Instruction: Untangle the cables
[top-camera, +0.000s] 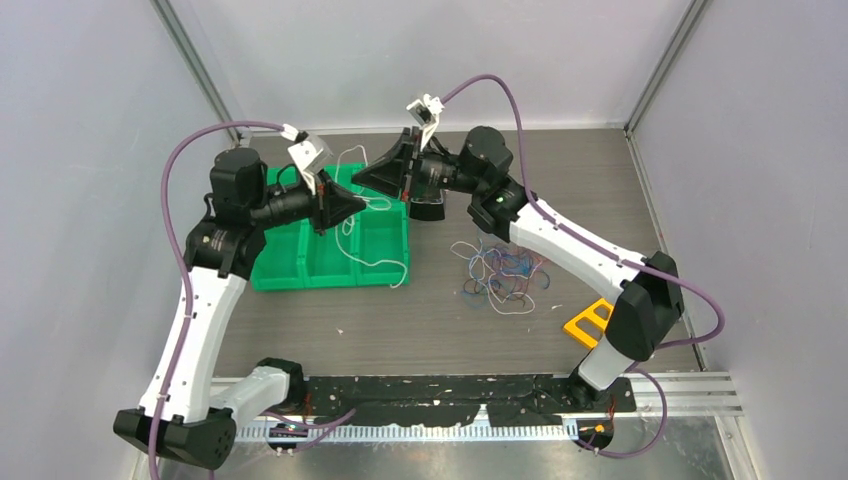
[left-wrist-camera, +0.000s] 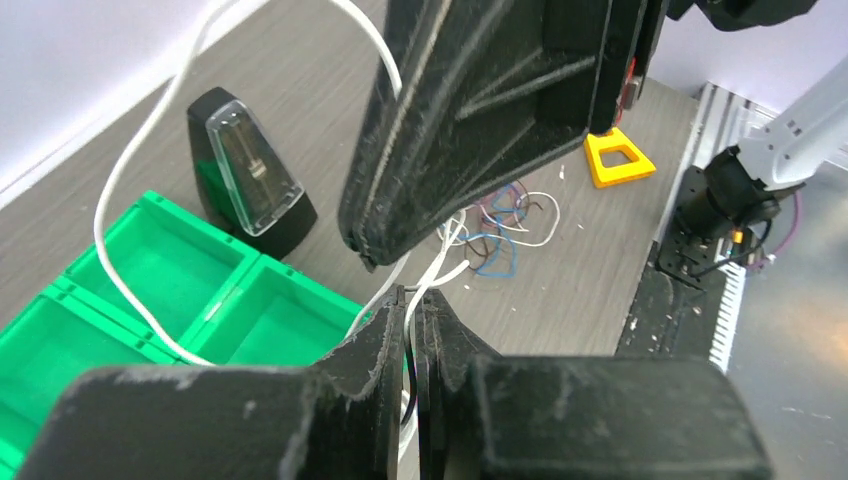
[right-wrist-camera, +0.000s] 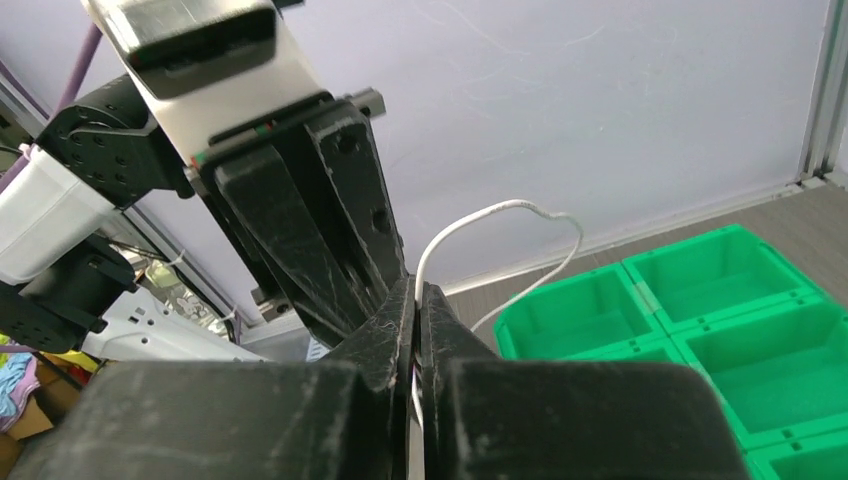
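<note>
A long white cable (top-camera: 405, 270) loops above the green bins (top-camera: 265, 283), and both grippers pinch it. My left gripper (top-camera: 358, 203) is shut on the white cable (left-wrist-camera: 99, 222), which passes between its fingertips in the left wrist view (left-wrist-camera: 412, 295). My right gripper (top-camera: 356, 179) hangs just above and behind it, tips almost touching, shut on the same white cable (right-wrist-camera: 500, 205) in the right wrist view (right-wrist-camera: 415, 290). The other cables (top-camera: 500, 275), thin red, blue, white and dark wires, lie tangled on the table to the right (left-wrist-camera: 495, 240).
The green bins (left-wrist-camera: 245, 270) sit under the grippers at back left (right-wrist-camera: 690, 247). A black metronome-shaped object (left-wrist-camera: 245, 175) stands beside the bins (top-camera: 428, 208). A yellow block (top-camera: 590, 322) lies at the right, near the right arm's base. Walls close off the back and both sides.
</note>
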